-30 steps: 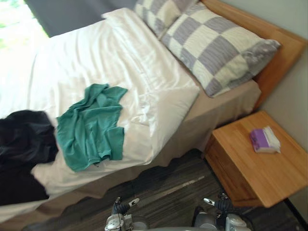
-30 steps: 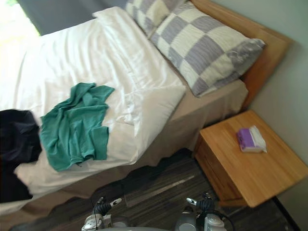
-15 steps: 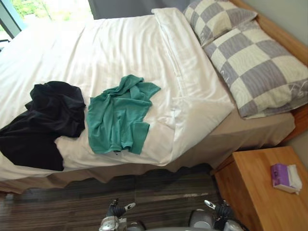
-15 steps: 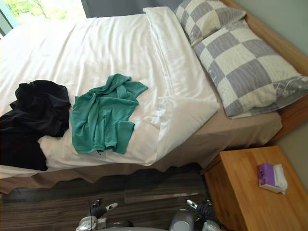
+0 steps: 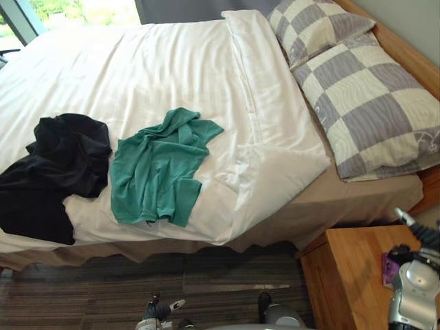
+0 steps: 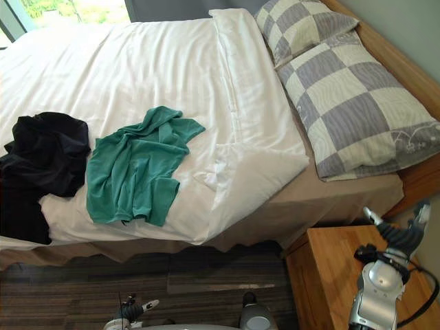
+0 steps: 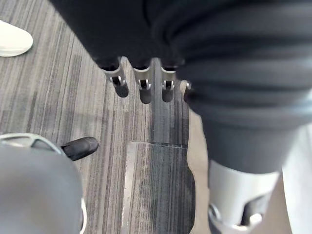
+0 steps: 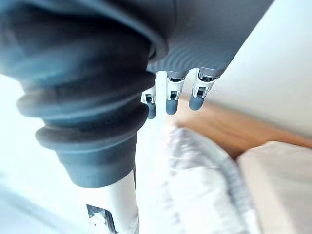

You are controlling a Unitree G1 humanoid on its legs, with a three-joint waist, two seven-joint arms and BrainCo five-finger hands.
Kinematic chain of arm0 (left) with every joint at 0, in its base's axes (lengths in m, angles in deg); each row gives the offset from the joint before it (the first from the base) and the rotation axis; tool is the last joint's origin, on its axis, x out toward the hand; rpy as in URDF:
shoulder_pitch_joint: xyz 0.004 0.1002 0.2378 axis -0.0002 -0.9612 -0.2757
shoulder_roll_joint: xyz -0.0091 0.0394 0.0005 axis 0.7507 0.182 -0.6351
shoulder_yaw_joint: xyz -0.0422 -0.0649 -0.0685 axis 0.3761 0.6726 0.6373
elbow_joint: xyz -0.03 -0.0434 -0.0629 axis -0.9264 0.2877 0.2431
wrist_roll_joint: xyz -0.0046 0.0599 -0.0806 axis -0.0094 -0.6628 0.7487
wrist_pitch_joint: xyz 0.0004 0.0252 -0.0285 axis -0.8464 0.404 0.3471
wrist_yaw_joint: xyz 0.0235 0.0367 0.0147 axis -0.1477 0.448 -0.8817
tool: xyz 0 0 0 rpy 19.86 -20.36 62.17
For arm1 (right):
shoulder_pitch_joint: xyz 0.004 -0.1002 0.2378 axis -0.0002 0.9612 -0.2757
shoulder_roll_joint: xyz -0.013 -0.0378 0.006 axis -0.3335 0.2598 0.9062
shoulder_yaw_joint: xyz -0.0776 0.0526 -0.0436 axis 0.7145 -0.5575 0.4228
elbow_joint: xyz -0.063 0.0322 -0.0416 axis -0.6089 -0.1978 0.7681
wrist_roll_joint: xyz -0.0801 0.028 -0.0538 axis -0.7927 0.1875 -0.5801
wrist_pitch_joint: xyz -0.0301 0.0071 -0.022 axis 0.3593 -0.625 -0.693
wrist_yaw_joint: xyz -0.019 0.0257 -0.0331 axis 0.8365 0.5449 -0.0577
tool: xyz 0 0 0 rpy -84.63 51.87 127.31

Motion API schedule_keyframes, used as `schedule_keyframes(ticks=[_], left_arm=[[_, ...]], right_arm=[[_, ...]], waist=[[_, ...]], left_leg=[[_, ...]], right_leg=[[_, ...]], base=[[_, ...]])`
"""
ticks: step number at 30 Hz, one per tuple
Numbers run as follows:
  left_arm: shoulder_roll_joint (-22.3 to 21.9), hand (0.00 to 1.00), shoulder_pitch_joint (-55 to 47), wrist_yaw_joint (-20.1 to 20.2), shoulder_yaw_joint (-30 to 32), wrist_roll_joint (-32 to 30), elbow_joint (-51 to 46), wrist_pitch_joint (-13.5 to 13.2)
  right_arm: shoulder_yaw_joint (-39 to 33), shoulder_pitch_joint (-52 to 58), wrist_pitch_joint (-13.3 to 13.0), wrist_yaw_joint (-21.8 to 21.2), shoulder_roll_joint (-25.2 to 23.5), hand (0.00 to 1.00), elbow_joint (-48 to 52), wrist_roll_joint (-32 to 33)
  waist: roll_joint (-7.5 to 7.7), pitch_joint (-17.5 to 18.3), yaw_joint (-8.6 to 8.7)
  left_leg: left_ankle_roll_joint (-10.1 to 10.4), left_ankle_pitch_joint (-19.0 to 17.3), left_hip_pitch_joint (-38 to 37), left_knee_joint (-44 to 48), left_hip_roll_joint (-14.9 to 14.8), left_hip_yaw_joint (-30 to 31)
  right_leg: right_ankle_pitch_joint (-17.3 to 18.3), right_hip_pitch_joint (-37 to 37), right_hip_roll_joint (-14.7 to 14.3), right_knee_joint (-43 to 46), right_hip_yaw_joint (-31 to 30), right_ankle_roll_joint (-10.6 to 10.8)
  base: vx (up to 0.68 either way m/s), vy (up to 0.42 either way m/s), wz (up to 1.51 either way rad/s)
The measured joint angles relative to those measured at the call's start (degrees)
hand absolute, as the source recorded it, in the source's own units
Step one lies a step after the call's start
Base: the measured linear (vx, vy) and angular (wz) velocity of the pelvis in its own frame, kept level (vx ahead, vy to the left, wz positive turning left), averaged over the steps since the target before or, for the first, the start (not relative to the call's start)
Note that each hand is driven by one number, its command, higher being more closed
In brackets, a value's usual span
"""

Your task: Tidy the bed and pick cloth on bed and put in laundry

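Observation:
A green cloth [image 5: 161, 168] lies crumpled on the white duvet [image 5: 172, 75] near the bed's front edge. A black cloth [image 5: 58, 165] sits bunched just to its left. My right hand [image 6: 397, 237] is raised at the lower right, above the wooden nightstand [image 6: 323, 275], well apart from both cloths. In its wrist view the fingers [image 8: 170, 100] are straight and hold nothing. My left hand [image 5: 161, 309] hangs low over the floor by the bed's edge, and its fingers [image 7: 141, 87] are straight and empty.
Two checked pillows [image 5: 371, 103] lie at the wooden headboard [image 5: 405, 51]. The duvet's near corner [image 5: 275, 172] is folded back, baring a tan sheet [image 5: 357, 199]. A purple tissue pack [image 5: 388, 269] sits on the nightstand. Striped dark floor [image 5: 137, 275] runs along the bed, with a white shoe [image 7: 12, 39] on it.
The camera has swung left and then settled. My right arm has risen into view at the lower right, over the nightstand. The cloths lie as before.

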State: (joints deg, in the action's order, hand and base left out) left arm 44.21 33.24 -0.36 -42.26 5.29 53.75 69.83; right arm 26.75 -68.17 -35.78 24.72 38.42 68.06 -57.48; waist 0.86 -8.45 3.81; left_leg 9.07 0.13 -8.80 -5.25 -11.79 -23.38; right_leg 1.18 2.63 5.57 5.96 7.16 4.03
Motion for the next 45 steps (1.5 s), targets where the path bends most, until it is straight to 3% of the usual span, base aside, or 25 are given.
schedule_keyframes(ticks=[2,5,9,11,14,18,21,26,27,33,37,39,41,45], left_arm=[[0.8,0.00,-0.1,0.2,-1.8,-0.6,-0.7,0.1],[1.1,0.00,-0.4,0.3,-4.1,-1.2,-1.8,0.0],[1.8,0.00,-0.7,0.3,-6.2,-1.4,-2.8,0.0],[1.5,0.00,-0.8,0.3,-6.7,-1.3,-3.2,-0.1],[1.6,0.00,-0.8,0.2,-7.9,-0.8,-3.6,-0.2],[1.7,0.00,-0.8,0.2,-8.6,0.4,-4.5,-1.3],[1.8,0.00,-0.8,0.3,-9.1,0.8,-5.7,-1.8],[2.0,0.00,-0.8,0.4,-11.1,1.9,-9.2,-3.3],[2.0,0.00,-0.8,0.5,-11.2,1.9,-9.6,-3.7],[3.4,0.00,-0.6,1.4,-15.1,1.8,-11.2,-4.7],[4.2,0.00,0.9,1.4,-17.2,0.0,-11.6,-4.4],[4.5,0.00,1.7,1.4,-17.3,-0.9,-11.5,-3.8],[5.1,0.00,3.5,1.3,-17.3,-2.7,-10.6,-3.4],[5.5,0.00,5.2,1.1,-17.2,-4.6,-9.8,-2.9]], right_arm=[[5.4,-3.8,0.0,-0.2,3.5,0.00,-0.2,-3.6],[15.9,-11.2,0.0,-1.4,7.9,0.00,-1.0,-8.0],[24.2,-20.5,0.3,-3.0,9.7,0.00,-7.1,-11.3],[28.3,-26.5,0.5,-4.2,11.3,0.00,-10.6,-13.1],[31.7,-34.7,0.5,-4.6,14.5,0.00,-15.8,-14.5],[33.0,-41.9,0.6,-5.1,18.8,0.00,-21.4,-14.5],[33.4,-43.0,0.6,-5.2,21.2,0.00,-25.3,-14.5],[33.6,-42.9,0.6,-6.2,25.5,0.00,-34.6,-14.6],[33.6,-42.9,0.6,-6.6,26.3,1.00,-36.5,-14.6],[32.8,-40.2,-1.2,-6.7,30.1,1.00,-38.9,-14.6],[23.4,-32.4,-1.1,-6.7,30.1,1.00,-36.1,-14.6],[19.4,-28.8,-0.6,-6.3,28.0,1.00,-33.6,-14.5],[14.9,-24.3,-0.1,-4.4,23.1,1.00,-30.2,-14.5],[12.7,-17.0,0.5,-3.0,16.8,1.00,-26.7,-14.5]], waist=[[0.38,0.2,-0.55],[-0.30,0.3,-1.61],[-0.75,0.0,-3.00],[-1.76,-0.9,-3.77],[-2.88,-3.0,-4.75],[-4.10,-6.4,-4.81],[-4.67,-8.7,-4.83],[-6.85,-12.8,-4.65],[-7.23,-13.0,-4.64],[-7.36,-14.0,-4.50],[-7.23,-14.1,-4.59],[-6.53,-13.9,-4.76],[-4.81,-13.3,-4.67],[-1.61,-11.5,-4.53]], left_leg=[[-0.1,0.1,0.2,0.0,0.5,1.1],[-0.5,0.4,1.0,0.0,1.0,1.9],[-0.2,1.5,2.8,0.0,1.0,3.7],[-0.8,1.9,4.4,0.0,1.0,5.1],[-1.5,3.1,7.3,0.0,1.7,6.2],[-2.8,4.7,11.6,-0.1,2.9,7.7],[-3.4,5.6,13.8,-0.1,3.6,8.5],[-4.6,7.1,17.5,-0.5,4.8,9.9],[-4.6,7.4,18.6,-0.6,4.9,10.1],[-4.8,8.3,20.5,-0.5,6.0,12.9],[-5.2,9.1,21.1,-0.6,7.0,17.7],[-5.2,9.1,21.1,-0.6,7.3,18.8],[-5.2,9.1,20.8,-0.5,7.6,19.6],[-5.2,9.0,18.8,-0.3,7.8,19.5]], right_leg=[[-0.6,-1.2,0.5,-1.6,0.9,0.1],[-1.1,-1.5,0.9,-2.6,2.1,0.4],[-1.9,-1.3,1.4,-3.8,4.1,0.0],[-2.8,-1.0,1.4,-4.8,5.4,0.0],[-4.1,1.1,1.6,-5.2,6.1,0.0],[-5.8,4.4,2.9,-5.3,7.0,0.2],[-6.5,6.0,3.6,-5.4,7.3,0.6],[-8.3,8.5,4.8,-6.2,8.3,0.9],[-8.6,9.4,5.0,-6.2,8.5,1.1],[-8.9,9.8,5.7,-6.3,10.8,1.1],[-8.3,7.1,6.6,-6.4,15.6,1.7],[-8.0,6.2,6.9,-6.5,16.8,1.9],[-8.0,4.8,7.0,-7.2,17.9,1.9],[-7.9,2.8,7.1,-7.5,17.6,1.8]], base=[[0.02,0.008,0.25],[0.01,0.006,0.17],[0.00,-0.003,0.31],[-0.05,-0.011,0.25],[-0.09,-0.002,0.20],[-0.11,0.040,0.20],[-0.08,0.058,0.17],[-0.06,0.056,0.15],[-0.03,0.027,0.12],[0.01,0.031,0.22],[0.01,0.042,0.58],[0.02,0.039,0.41],[0.03,0.021,0.23],[0.06,0.000,0.00]])
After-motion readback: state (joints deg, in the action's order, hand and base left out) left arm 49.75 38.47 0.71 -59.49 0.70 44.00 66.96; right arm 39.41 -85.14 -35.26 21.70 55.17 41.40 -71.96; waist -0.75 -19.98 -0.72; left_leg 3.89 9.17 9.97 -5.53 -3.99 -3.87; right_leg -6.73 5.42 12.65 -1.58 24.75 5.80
